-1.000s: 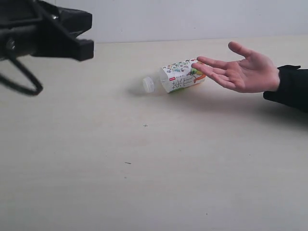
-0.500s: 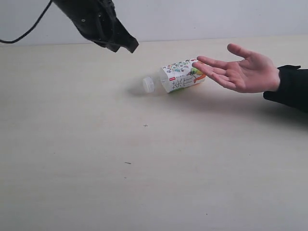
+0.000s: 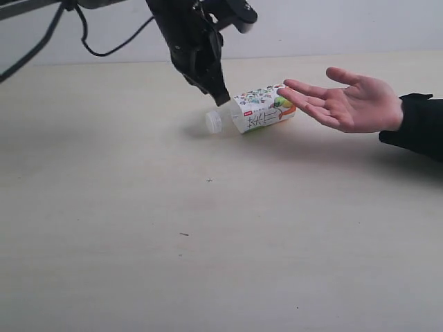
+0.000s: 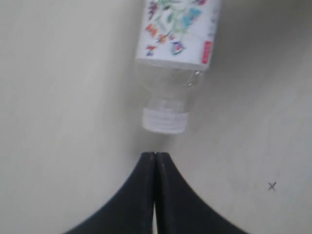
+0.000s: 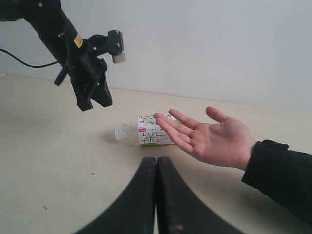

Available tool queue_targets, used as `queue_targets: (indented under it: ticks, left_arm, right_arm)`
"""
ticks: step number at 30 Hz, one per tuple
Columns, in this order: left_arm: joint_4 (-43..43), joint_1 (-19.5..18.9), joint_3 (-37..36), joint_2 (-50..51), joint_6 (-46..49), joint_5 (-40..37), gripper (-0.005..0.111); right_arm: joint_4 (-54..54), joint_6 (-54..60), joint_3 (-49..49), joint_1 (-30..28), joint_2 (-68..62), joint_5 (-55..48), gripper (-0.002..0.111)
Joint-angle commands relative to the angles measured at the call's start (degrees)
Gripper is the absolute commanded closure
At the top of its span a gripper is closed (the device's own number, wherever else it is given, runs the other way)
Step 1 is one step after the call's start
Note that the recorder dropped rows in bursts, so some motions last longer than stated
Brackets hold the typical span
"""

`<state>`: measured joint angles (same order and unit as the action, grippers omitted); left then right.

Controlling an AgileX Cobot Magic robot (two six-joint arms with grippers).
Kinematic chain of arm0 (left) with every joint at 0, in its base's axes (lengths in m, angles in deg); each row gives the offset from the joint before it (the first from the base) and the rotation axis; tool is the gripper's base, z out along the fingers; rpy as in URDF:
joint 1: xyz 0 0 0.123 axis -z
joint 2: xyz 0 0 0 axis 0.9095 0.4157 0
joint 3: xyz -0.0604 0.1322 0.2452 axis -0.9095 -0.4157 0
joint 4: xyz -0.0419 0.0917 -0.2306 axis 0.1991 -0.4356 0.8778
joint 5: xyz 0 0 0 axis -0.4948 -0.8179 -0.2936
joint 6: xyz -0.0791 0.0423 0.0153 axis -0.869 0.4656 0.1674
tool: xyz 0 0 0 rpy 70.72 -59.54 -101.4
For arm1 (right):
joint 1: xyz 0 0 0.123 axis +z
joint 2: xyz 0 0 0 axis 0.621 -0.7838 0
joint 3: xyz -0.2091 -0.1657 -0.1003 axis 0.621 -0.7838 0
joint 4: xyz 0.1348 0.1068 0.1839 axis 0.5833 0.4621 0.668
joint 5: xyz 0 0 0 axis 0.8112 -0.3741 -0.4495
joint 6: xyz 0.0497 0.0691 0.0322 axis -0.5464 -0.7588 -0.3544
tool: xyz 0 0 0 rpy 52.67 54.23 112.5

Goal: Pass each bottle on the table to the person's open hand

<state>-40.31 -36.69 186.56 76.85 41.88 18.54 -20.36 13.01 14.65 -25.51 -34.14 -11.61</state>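
Exterior view: the left claw (image 3: 221,99) has swung down from the upper left, its tip now just over the neck of the bottle (image 3: 259,111), which lies on its side far on the desk (image 3: 208,242), base partly behind the open hand (image 3: 349,104). Left wrist view: left claw clenched, empty, cap just ahead, base cut off. Right wrist view: right claw (image 5: 156,163) clenched, empty, well apart from it

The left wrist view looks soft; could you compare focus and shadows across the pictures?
Left wrist view: the floral-label bottle is blurred, the left gripper crisper. Exterior view: sharp, even light, faint shadow under the hand. Right wrist view: sharp, soft light.
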Motion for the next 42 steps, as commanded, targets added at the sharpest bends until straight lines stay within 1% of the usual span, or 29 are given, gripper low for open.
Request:
queue_targets:
  ticks: [1, 3, 6, 9, 10, 17, 20, 23, 26, 30, 32, 37, 39, 40, 42]
  left_arm:
    - [-1.6, 2.6, 0.5, 1.2, 4.1, 5.8, 0.107]
    - [-2.9, 3.2, 0.5, 1.4, 6.1, 7.6, 0.107]
    - [-3.0, 3.5, 0.5, 1.4, 5.5, 11.0, 0.107]
    - [-1.6, 3.5, -0.1, 1.5, -2.3, 10.4, 0.107]
    - [-1.6, 3.5, -0.2, 1.7, -3.5, 10.3, 0.107]
    - [-1.8, 3.8, -0.3, 2.2, -1.9, 10.3, 0.107]
    - [-1.0, 3.3, 1.3, 2.7, -1.9, 8.8, 0.107]
    - [2.5, 2.5, 5.3, 4.3, 1.0, 3.4, 0.107]
    - [9.3, 1.4, 9.0, 6.6, 7.0, -1.8, 0.107]
    - [16.4, 0.3, 12.2, 8.8, 11.3, -4.2, 0.107]
    - [17.2, 0.2, 13.1, 9.7, 11.4, -3.9, 0.107]
    - [16.2, 0.2, 13.6, 10.8, 11.3, -3.1, 0.107]
    - [16.2, 0.2, 13.6, 10.8, 12.5, -3.7, 0.106]
    - [16.2, 0.2, 13.6, 10.8, 14.1, -4.6, 0.105]
    - [16.2, 0.3, 13.6, 10.8, 15.9, -5.6, 0.096]
  right_arm:
    - [-0.3, 0.1, -0.2, -0.2, 0.3, 0.1, 0.108]
    - [-0.3, 0.1, -0.2, -0.2, 0.3, 0.1, 0.108]
    - [-0.3, 0.1, -0.2, -0.2, 0.3, 0.1, 0.108]
    - [-0.3, 0.1, -0.2, -0.2, 0.3, 0.1, 0.108]
    - [-0.3, 0.1, -0.2, -0.2, 0.3, 0.1, 0.108]
    - [-0.3, 0.1, -0.2, -0.2, 0.3, 0.1, 0.108]
    - [-0.3, 0.1, -0.2, -0.2, 0.3, 0.1, 0.108]
    - [-0.3, 0.1, -0.2, -0.2, 0.3, 0.1, 0.108]
    - [-0.3, 0.1, -0.2, -0.2, 0.3, 0.1, 0.108]
    - [-0.3, 0.1, -0.2, -0.2, 0.3, 0.1, 0.108]
    - [-0.3, 0.1, -0.2, -0.2, 0.3, 0.1, 0.108]
    - [-0.3, 0.1, -0.2, -0.2, 0.3, 0.1, 0.108]
    - [-0.3, 0.1, -0.2, -0.2, 0.3, 0.1, 0.108]
    - [-0.3, 0.1, -0.2, -0.2, 0.3, 0.1, 0.108]
    - [-0.3, 0.1, -0.2, -0.2, 0.3, 0.1, 0.108]
